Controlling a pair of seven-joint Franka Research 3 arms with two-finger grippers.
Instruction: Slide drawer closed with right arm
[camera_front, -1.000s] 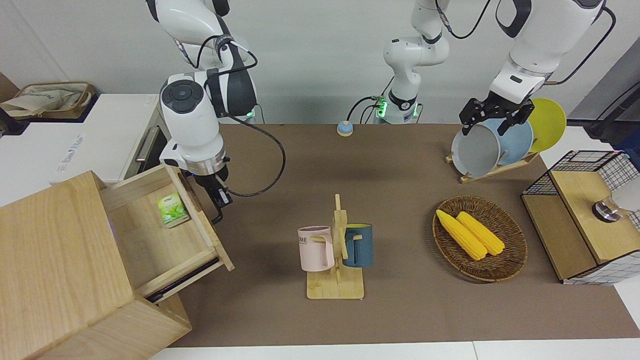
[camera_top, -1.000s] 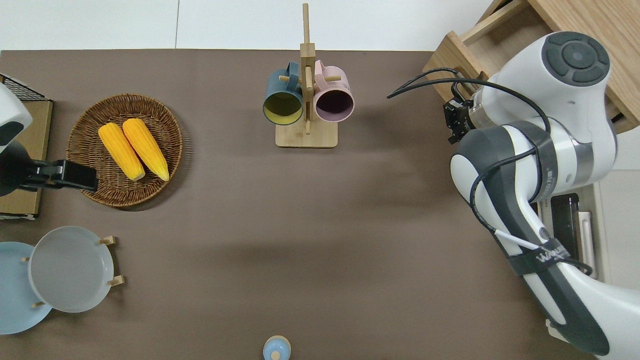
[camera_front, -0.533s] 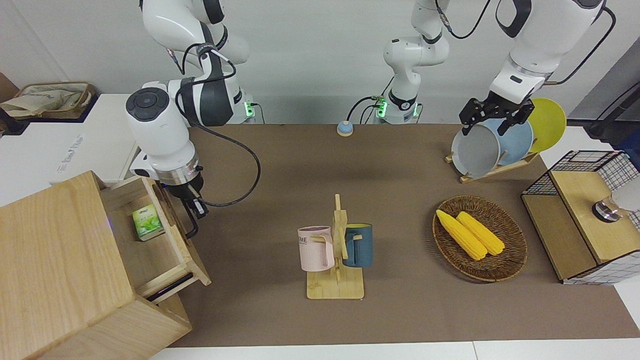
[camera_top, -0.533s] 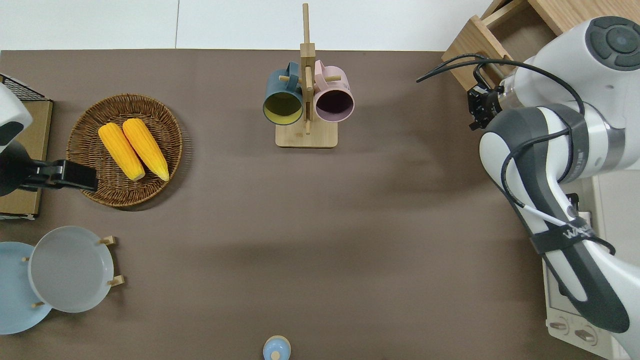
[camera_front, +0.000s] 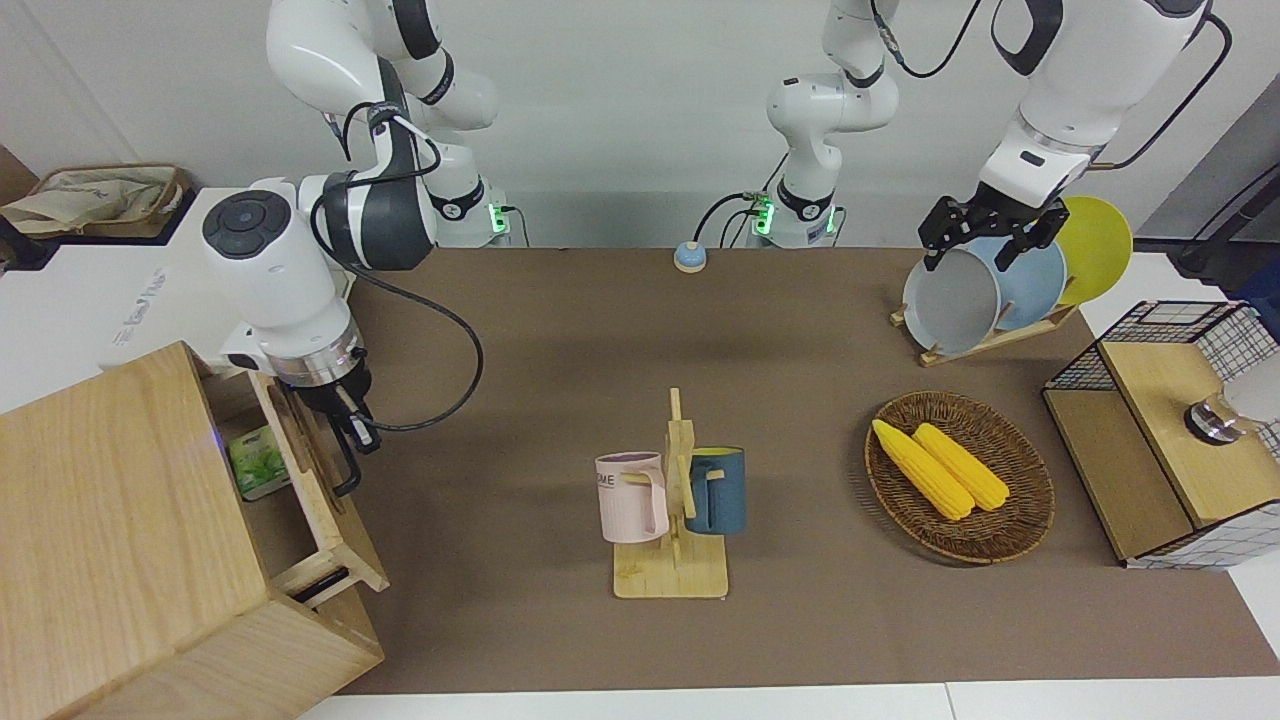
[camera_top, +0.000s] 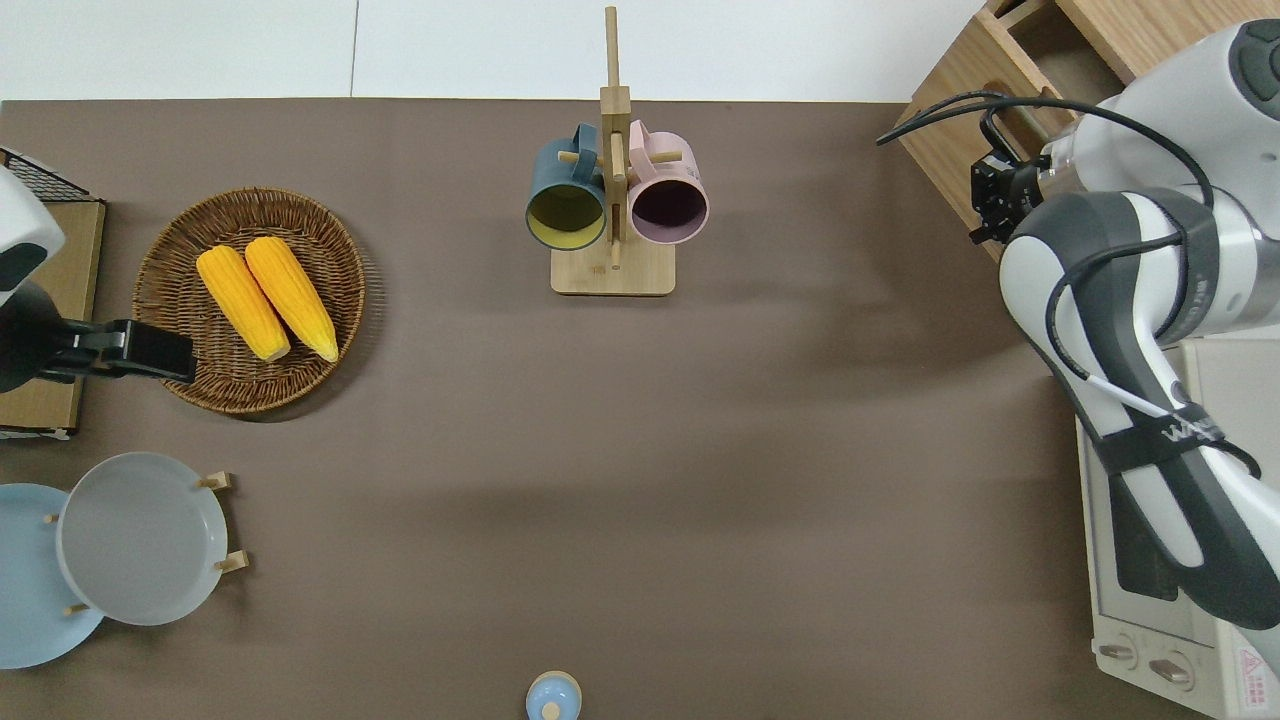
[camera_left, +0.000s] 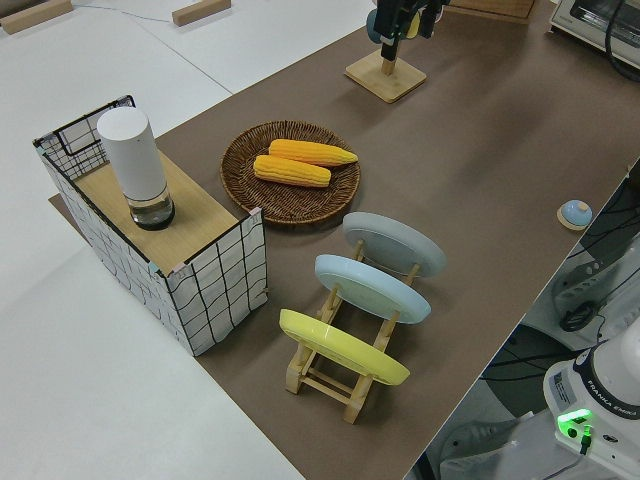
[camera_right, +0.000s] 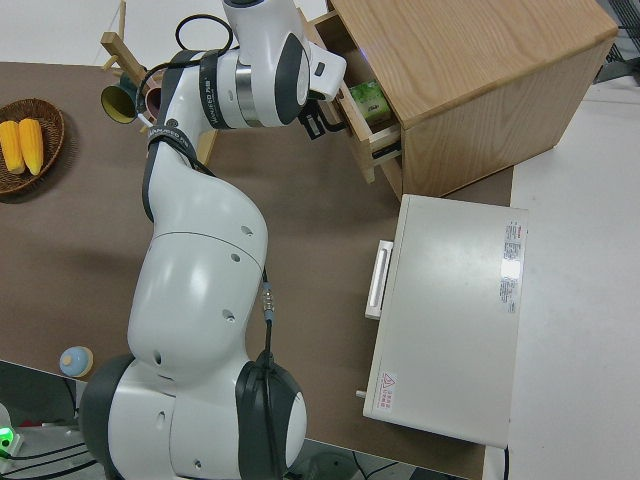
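The light-wood drawer (camera_front: 325, 490) sticks a short way out of the large cabinet (camera_front: 120, 520) at the right arm's end of the table. A green tea box (camera_front: 257, 462) lies inside it. My right gripper (camera_front: 347, 428) is down against the drawer's front, at the black bar handle. The overhead view shows the right gripper (camera_top: 992, 198) pressed to the drawer front (camera_top: 950, 125). The right side view shows the drawer (camera_right: 372, 140), the gripper (camera_right: 322, 120) and the cabinet (camera_right: 470, 80). My left arm is parked, its gripper (camera_front: 972, 255) open.
A mug rack (camera_front: 672, 560) with a pink and a blue mug stands mid-table. A wicker basket (camera_front: 1020, 520) holds two corn cobs. A plate rack (camera_front: 990, 290), a wire-framed box (camera_front: 1170, 430), a blue bell (camera_front: 690, 257) and a white oven (camera_top: 1170, 560) are also there.
The drawer has slid well into the cabinet, with the tea box in it. My right gripper has moved with the drawer front toward the cabinet. The left arm has not moved.
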